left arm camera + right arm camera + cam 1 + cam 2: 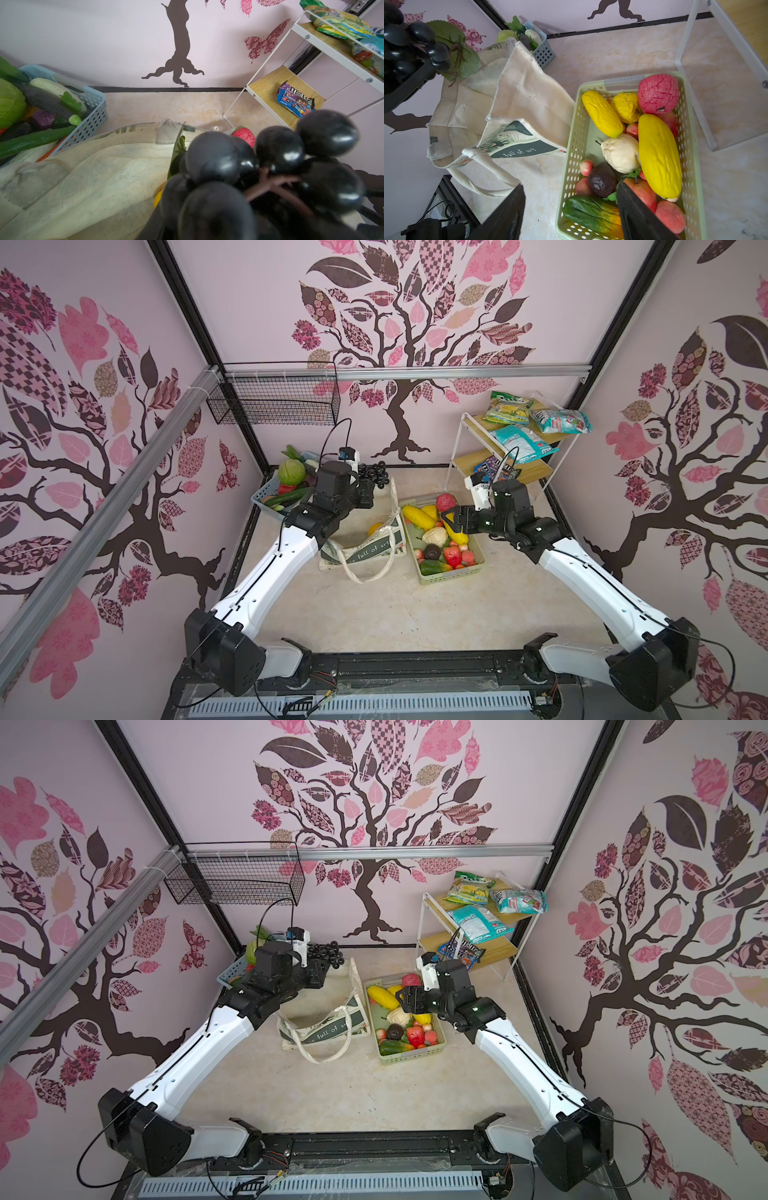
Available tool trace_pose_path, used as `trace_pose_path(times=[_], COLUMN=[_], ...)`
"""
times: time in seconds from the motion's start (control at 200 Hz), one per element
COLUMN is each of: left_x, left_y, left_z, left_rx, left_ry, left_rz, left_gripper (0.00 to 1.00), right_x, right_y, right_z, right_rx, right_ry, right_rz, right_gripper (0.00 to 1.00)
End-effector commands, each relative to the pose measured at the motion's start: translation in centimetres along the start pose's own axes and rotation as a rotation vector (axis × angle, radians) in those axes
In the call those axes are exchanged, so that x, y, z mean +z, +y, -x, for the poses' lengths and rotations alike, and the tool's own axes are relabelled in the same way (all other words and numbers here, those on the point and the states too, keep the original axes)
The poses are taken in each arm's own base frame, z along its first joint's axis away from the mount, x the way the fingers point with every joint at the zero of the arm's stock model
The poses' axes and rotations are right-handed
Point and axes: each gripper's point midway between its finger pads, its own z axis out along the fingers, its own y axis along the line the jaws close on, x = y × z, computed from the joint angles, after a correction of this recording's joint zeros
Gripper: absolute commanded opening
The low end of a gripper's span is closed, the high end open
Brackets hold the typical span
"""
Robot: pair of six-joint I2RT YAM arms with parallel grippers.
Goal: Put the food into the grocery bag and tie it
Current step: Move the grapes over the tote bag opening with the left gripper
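Packing step: the left end effector [368, 491] grips a dark grape bunch [372, 475] above the open grocery bag [368, 549] standing mid-table. The right end effector [569, 188] hangs released and empty over a green basket [572, 145] of fruit. The next move likely calls for lowering the grapes inside and releasing them

White two-tier shelf [467, 462], back right — teal and green snack packets [561, 422] on top, blue packet [296, 99] below; black wire basket [274, 406] hangs back left.
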Motion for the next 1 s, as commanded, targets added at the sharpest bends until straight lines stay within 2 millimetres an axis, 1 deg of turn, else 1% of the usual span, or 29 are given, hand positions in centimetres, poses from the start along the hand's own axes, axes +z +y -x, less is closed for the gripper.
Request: trace_pose_path(times=[0.0, 0.17, 0.49, 0.68, 0.995], left_x=[-0.7, -0.6, 0.3, 0.5, 1.0], left_y=[1.6, 3.4, 5.1, 5.5, 6.3], left_z=[-1.1, -2.5, -5.3, -6.5, -9.1], left_rx=[-0.025, -0.061, -0.059, -0.064, -0.064], left_ry=[0.017, 0.052, 0.121, 0.152, 0.231], left_rz=[0.045, 0.09, 0.163, 0.173, 0.203], left_gripper=[0.32, 0.32, 0.32, 0.32, 0.31], right_x=[0.6, 0.8, 1.1, 1.3, 1.4], right_y=[-0.7, -1.0, -1.1, -1.1, -1.2], right_z=[0.0, -0.5, -0.8, -1.0, -1.3], right_rx=[0.018, 0.024, 0.032, 0.035, 0.042], right_ry=[-0.002, 0.006, 0.01, 0.016, 0.017], right_rz=[-0.024, -0.028, -0.024, -0.024, -0.021], right_gripper=[0.72, 0.72, 0.72, 0.72, 0.72])
